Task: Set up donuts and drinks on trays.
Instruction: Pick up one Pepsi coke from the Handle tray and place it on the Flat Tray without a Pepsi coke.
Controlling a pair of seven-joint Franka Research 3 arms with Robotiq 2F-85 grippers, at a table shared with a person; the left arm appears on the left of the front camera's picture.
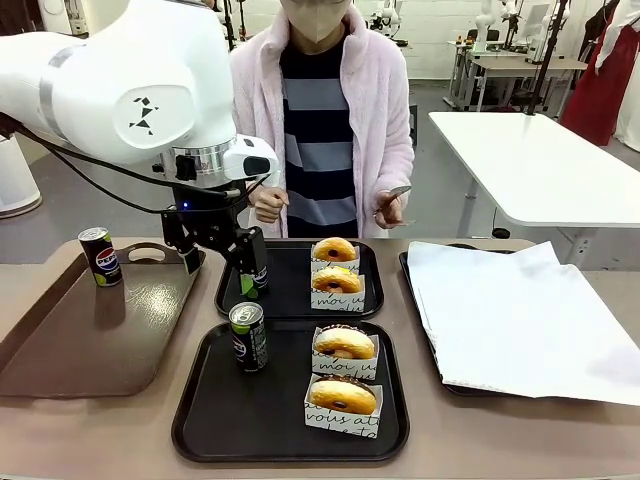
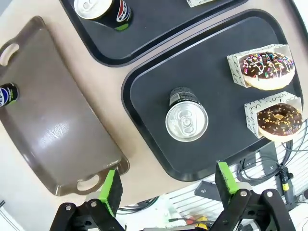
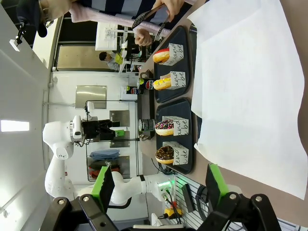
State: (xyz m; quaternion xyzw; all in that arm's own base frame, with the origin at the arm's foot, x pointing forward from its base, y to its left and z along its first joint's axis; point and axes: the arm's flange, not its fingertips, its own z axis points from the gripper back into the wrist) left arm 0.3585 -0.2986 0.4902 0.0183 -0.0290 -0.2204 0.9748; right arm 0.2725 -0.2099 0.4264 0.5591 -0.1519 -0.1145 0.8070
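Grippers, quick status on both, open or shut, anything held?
Left gripper: open, holding nothing, above the near tray and its can.
Right gripper: open, holding nothing.

Bright, even indoor light; sharp pictures, wrist views edge-warped.

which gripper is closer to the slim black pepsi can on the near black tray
Left. The left gripper hangs open just above and to the near side of the slim black Pepsi can on the near matte black tray. The right gripper is open beside the white paper, farther off.
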